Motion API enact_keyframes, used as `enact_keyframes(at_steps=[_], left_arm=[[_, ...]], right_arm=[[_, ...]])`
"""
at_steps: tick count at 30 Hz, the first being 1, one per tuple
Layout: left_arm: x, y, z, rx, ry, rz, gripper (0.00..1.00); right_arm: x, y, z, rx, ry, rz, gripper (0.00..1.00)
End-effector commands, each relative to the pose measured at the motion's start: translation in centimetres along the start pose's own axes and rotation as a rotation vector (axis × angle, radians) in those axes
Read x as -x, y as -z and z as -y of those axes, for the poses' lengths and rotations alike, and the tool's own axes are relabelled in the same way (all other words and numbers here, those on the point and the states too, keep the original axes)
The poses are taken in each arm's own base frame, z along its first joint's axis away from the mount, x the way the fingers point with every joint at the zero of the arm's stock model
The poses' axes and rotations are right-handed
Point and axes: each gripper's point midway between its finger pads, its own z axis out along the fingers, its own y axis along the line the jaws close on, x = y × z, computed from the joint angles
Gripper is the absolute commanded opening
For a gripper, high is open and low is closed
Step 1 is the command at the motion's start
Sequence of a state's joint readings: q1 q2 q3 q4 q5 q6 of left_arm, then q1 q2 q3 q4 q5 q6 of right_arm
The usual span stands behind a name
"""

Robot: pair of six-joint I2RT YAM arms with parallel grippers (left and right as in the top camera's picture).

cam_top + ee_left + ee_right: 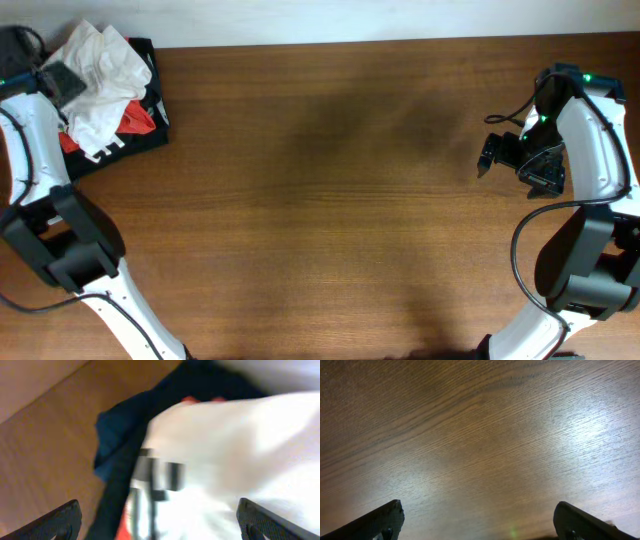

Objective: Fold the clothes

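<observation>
The white T-shirt (100,75) lies crumpled on a pile at the table's far left corner. In the left wrist view it (235,455) fills the right side, blurred, with a grey print (157,477) showing. My left gripper (55,78) is over the pile's left edge, jaws open wide (157,522) just above the white fabric, holding nothing. My right gripper (500,152) hovers over bare table at the right, open and empty (480,520).
Under the white shirt lie a red shirt (138,120) and dark folded garments (140,140), also seen in the left wrist view (120,435). The wooden table (330,200) stretches between the arms. The table's back edge runs just behind the pile.
</observation>
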State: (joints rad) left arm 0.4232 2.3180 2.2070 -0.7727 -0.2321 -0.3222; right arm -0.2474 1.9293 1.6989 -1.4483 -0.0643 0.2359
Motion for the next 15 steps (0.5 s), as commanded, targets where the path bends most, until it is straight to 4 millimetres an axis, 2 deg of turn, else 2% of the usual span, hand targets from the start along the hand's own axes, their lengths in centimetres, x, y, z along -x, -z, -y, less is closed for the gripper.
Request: enact_keyframes(at_steps=[1,2,3,5,6,7,9,10,11,12,13,14,15], left_arm=[[2.9,5.4,5.5,-0.295,0.048,0.045,0.65],[2.6,4.9,6.4,-0.308,0.038,0.048,0.44],[2.1,3.9,7.5,-0.319,0.025,0.048,0.28],[0.0,1.3,9.1,-0.323,-0.069,0.021,0.31],[-2.1,-0.7,10.9,-0.334,-0.171,0.005,0.33],[-3.2,-1.6,12.2,-0.345,-0.231,0.005,0.35],[-5.5,-2.5,14.2,-0.362,-0.299,-0.019,0.42],[-6.0,-2.4,14.5,-0.364,-0.308,-0.032,0.42],[-6.0,-1.7,14.7,-0.366,-0.328,-0.033,0.44],[-5.0,0.0,14.7,-0.369,-0.331,-0.02,0.49],[-3.3,2.5,14.6,-0.378,-0.326,0.011,0.56],[-1.1,5.9,14.4,-0.393,-0.316,0.063,0.63],[0.4,8.2,14.2,-0.404,-0.305,0.103,0.69]], right_arm=[[0.2,0.6,0.2,-0.007,-0.005,0.022,0.99],[0.2,0.6,0.2,-0.008,-0.005,0.022,0.99],[0.2,0.6,0.2,-0.007,-0.005,0.022,0.99],[0.2,0.6,0.2,-0.007,-0.005,0.022,0.99],[0.2,0.6,0.2,-0.007,-0.005,0.022,0.99],[0.2,0.6,0.2,-0.007,-0.005,0.022,0.99],[0.2,0.6,0.2,-0.008,-0.005,0.022,0.99],[0.2,0.6,0.2,-0.007,-0.005,0.022,0.99],[0.2,0.6,0.2,-0.007,-0.005,0.022,0.99],[0.2,0.6,0.2,-0.007,-0.005,0.022,0.99],[0.2,0.6,0.2,-0.007,-0.005,0.022,0.99],[0.2,0.6,0.2,-0.007,-0.005,0.022,0.99],[0.2,0.6,0.2,-0.007,-0.005,0.022,0.99]])
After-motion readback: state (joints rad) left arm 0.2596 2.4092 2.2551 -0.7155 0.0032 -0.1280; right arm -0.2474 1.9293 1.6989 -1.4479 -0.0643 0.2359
